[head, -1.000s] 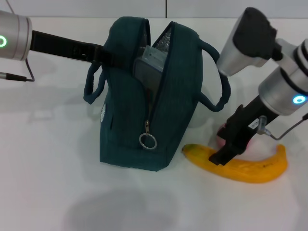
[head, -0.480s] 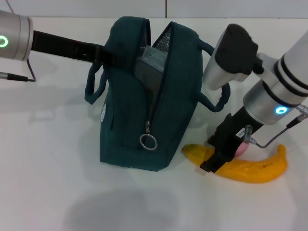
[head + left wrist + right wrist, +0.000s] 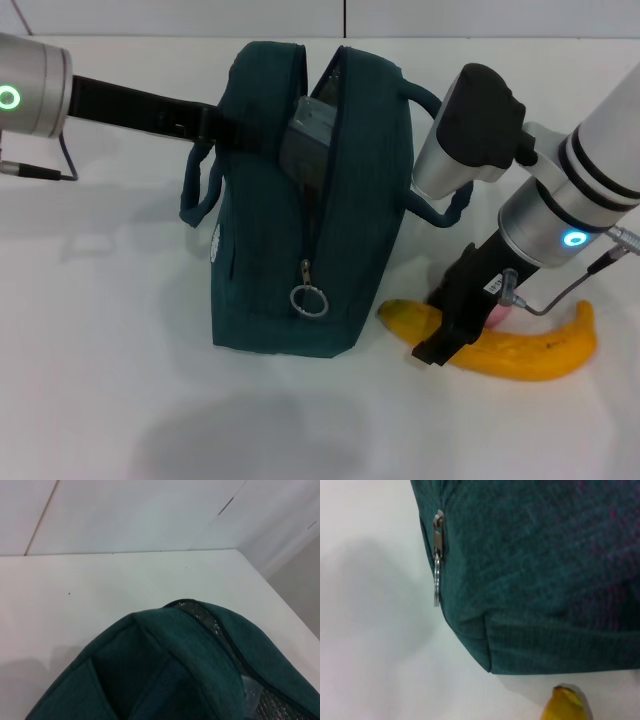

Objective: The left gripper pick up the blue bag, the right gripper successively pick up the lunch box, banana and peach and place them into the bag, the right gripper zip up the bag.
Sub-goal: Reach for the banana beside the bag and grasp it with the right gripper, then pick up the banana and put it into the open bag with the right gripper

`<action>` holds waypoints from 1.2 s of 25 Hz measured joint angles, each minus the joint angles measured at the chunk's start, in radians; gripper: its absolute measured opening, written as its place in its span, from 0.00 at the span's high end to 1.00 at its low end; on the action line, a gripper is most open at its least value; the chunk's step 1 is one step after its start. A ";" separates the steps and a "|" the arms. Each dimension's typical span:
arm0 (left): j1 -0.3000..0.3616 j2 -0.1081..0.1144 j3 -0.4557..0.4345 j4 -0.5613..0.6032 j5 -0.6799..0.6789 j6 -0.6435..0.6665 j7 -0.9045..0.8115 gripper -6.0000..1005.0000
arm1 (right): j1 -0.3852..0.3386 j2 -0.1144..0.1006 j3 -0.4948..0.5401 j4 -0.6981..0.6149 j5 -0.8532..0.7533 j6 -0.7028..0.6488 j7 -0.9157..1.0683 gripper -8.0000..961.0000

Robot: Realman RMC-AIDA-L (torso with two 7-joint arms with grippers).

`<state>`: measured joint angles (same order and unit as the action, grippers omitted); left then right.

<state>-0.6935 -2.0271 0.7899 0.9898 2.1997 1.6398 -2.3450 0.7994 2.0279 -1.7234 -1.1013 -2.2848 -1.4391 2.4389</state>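
Head view: blue bag (image 3: 300, 200) stands upright at centre frame on the white table (image 3: 100, 380), top unzipped, silver zip pull (image 3: 308, 298) hanging low on its front edge. Lunch box (image 3: 305, 135) is inside, one grey-clear corner poking out of the opening. Left gripper (image 3: 215, 128) comes in from the upper left and is pinching the bag's near side wall by the handle, fingers closed on the fabric. Right gripper (image 3: 440, 345) is low at lower right, down on the stem end of the banana (image 3: 520, 350), which lies flat just right of the bag's base; its claw is part open. Peach (image 3: 495, 315) is a pink sliver behind the right gripper, mostly hidden.

Left wrist view: bag top fills the lower half, foil lining (image 3: 210, 625) visible in the opening at right; own fingers not visible.

Right wrist view: bag's lower corner fills the upper right, zip pull at upper left, banana tip at bottom edge, close to the bag.
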 joint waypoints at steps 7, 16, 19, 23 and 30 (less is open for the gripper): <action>0.003 -0.001 0.000 0.000 0.000 0.000 0.001 0.96 | -0.002 0.000 -0.020 0.001 0.002 0.023 0.000 0.31; 0.006 -0.001 0.000 0.000 0.000 0.000 0.003 0.96 | 0.013 0.000 -0.020 0.033 0.014 0.025 0.000 0.48; 0.006 -0.001 0.000 0.000 0.000 0.000 0.003 0.96 | 0.023 0.000 -0.018 0.050 0.016 0.024 0.000 0.52; 0.006 -0.001 0.000 0.000 0.000 0.000 0.003 0.96 | 0.027 0.000 -0.019 0.054 0.016 0.023 0.000 0.52; 0.007 0.000 0.000 0.000 0.000 0.000 0.002 0.96 | 0.026 -0.004 0.008 0.055 0.014 0.019 0.000 0.52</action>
<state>-0.6865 -2.0271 0.7900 0.9894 2.1997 1.6399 -2.3431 0.8257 2.0244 -1.7151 -1.0466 -2.2704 -1.4198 2.4389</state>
